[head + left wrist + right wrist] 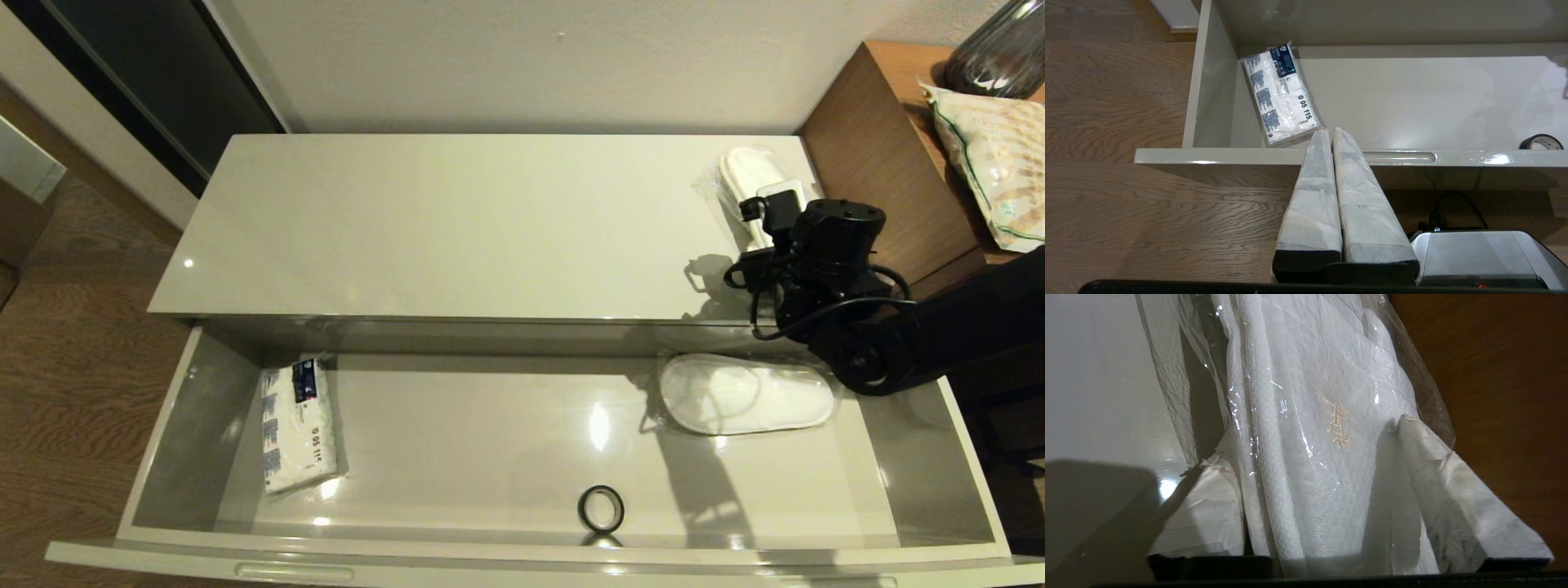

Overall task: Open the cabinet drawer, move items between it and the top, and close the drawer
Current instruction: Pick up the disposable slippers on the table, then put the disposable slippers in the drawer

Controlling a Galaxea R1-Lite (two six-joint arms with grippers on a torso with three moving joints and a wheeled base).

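Right pincer (1314, 457) astride wrapped slippers (1306, 416)

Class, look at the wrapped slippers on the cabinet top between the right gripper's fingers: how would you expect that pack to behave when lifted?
The wrapped slippers look thin and fabric-like, so they are probably light and floppy, sagging beyond the right gripper. The clear wrap is glossy and wrinkled, so it may slip or crumple against the fingers. Breakage seems unlikely.

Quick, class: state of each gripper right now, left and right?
Left gripper: shut, empty, outside the cabinet drawer front.
Right gripper: open, fingers either side of the wrapped slippers on the top; not clamped.
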